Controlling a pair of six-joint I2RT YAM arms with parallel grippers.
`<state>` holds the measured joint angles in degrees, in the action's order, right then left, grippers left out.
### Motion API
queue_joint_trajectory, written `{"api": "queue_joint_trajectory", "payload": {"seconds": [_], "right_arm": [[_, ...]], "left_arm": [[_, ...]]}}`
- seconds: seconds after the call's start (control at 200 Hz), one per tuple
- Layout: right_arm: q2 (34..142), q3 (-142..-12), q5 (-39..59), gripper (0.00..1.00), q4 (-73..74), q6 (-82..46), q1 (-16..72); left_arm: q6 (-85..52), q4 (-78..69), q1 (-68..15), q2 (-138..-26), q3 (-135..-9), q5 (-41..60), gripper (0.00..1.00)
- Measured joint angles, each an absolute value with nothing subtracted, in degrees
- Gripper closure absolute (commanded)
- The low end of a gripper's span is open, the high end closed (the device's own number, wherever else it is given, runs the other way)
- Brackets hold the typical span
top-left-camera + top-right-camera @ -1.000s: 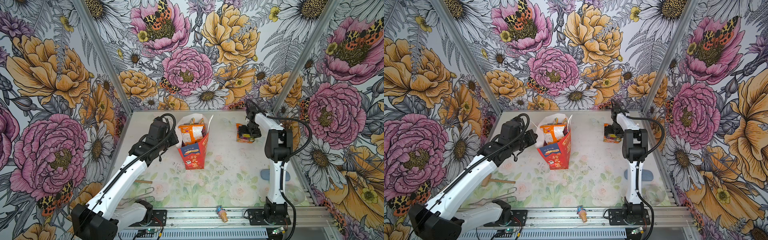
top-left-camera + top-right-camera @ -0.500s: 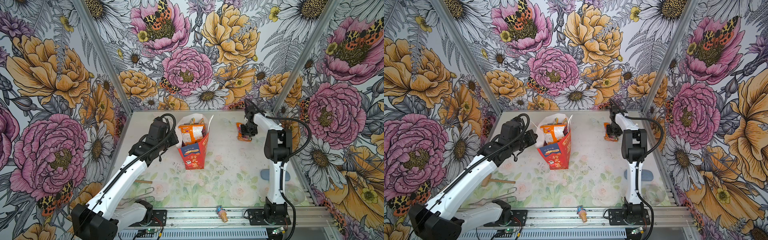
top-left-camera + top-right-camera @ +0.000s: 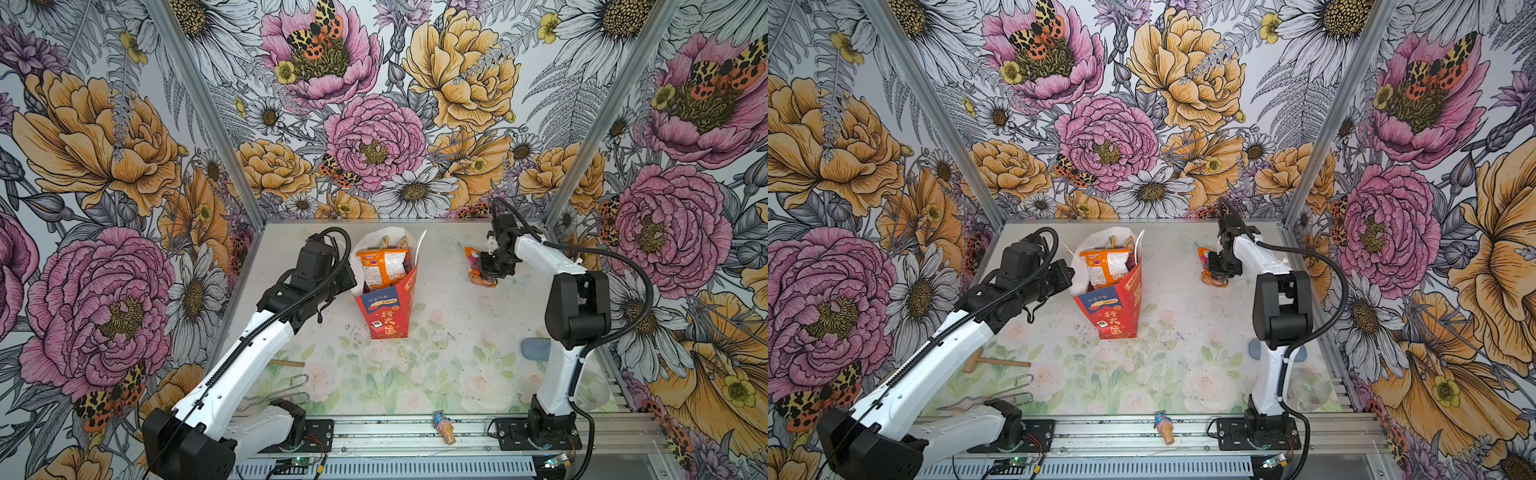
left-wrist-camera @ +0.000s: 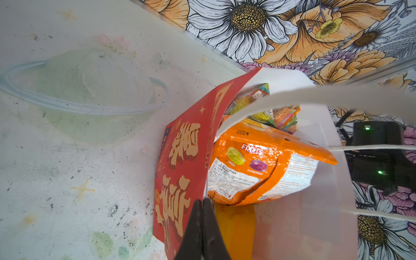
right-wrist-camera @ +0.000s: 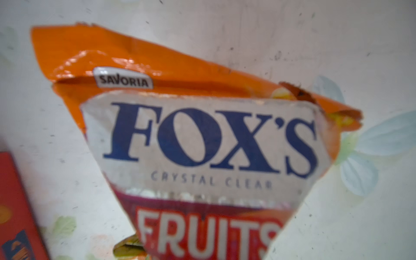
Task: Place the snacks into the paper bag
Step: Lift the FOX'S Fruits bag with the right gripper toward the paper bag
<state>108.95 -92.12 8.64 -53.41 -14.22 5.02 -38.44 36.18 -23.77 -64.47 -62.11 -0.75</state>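
Observation:
The paper bag [image 3: 386,311] [image 3: 1113,316] stands mid-table, red below and white above. My left gripper [image 3: 353,278] [image 3: 1070,274] is shut on its rim; in the left wrist view the black fingertips [image 4: 202,207] pinch the red wall [image 4: 184,157]. Several snacks fill the bag, an orange packet [image 3: 382,266] [image 4: 258,166] on top. At the far right, my right gripper [image 3: 486,276] [image 3: 1217,276] is shut on the orange FOX'S packet [image 3: 473,257] [image 5: 209,139]. The packet tapers toward the jaws, which are hidden in the right wrist view.
An ice-cream-cone toy [image 3: 444,426] lies on the front rail. Metal tongs [image 3: 282,390] and a wooden mallet [image 3: 994,360] lie at the front left. A clear cup [image 3: 592,392] and a grey-blue pad [image 3: 534,348] sit by the right arm's base.
My right gripper's jaws have closed from wide open onto the FOX'S packet, and the packet now tilts up at its side. The left arm and bag have not moved.

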Motion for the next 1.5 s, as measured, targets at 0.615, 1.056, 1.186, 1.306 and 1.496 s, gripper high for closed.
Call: {"api": "queue_joint_trajectory", "payload": {"seconds": [0.615,1.056,1.186,1.306,1.496], "right_arm": [[74.22,-93.93,12.29,1.00,-38.26,-23.79,30.79],[79.68,-93.78,-9.15,1.00,-33.12,-25.10,55.81],[82.94,-91.61,-15.68,1.00,-30.76,-25.76,56.82],[85.47,-90.00,-20.49,1.00,-30.41,-25.98,56.82],[88.62,-89.93,-24.58,1.00,-29.02,-25.96,56.82]], "left_arm": [[-38.46,36.16,-23.77,-64.18,-61.84,-0.75,1.00],[-38.46,36.16,-23.77,-64.18,-61.84,-0.75,1.00],[-38.46,36.16,-23.77,-64.18,-61.84,-0.75,1.00],[-38.48,36.16,-23.77,-64.18,-61.82,-0.75,1.00],[-38.46,36.16,-23.77,-64.18,-61.82,-0.75,1.00]]}}
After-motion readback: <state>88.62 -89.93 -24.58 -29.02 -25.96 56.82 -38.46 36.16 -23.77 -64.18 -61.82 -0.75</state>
